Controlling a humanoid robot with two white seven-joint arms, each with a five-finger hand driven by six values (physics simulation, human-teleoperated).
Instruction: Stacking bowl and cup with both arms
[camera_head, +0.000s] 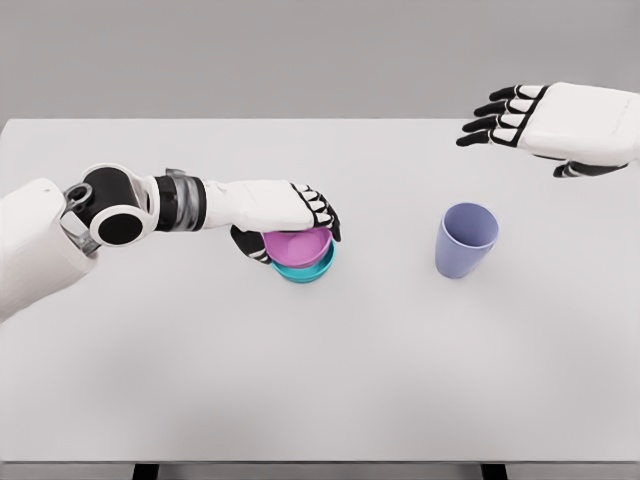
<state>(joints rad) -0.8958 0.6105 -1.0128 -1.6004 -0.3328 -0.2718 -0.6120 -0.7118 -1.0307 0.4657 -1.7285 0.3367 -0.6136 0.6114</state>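
Head view. One tabletop (320, 400): flat, matte, pale grey-white, rectangular, spanning nearly the full frame width. Two bowls, not yet nested: one pink bowl (296, 245) held just above and partly over one teal bowl (305, 270), both round, smooth, plastic-looking, with only the teal rim and lower wall exposed beneath the pink one. Bowls located slightly left of the tabletop's middle, closer to the far edge than to the near edge. One cup (466, 240): lavender, smooth, tapered toward the base, open mouth up, tilted slightly, standing right of the middle, well apart from the bowls and touched by nothing. Two arms, white glossy shells with black joint segments. Left hand (290, 215) reaching in from the left edge, palm down over the pink bowl, fingers curled over its far rim and thumb down at its left side, gripping the bowl. Right hand (545, 125) held above the far right corner of the tabletop, well apart from the cup, fingers extended and slightly spread, pointing left, holding nothing. Black finger segments with white pads visible on both hands.
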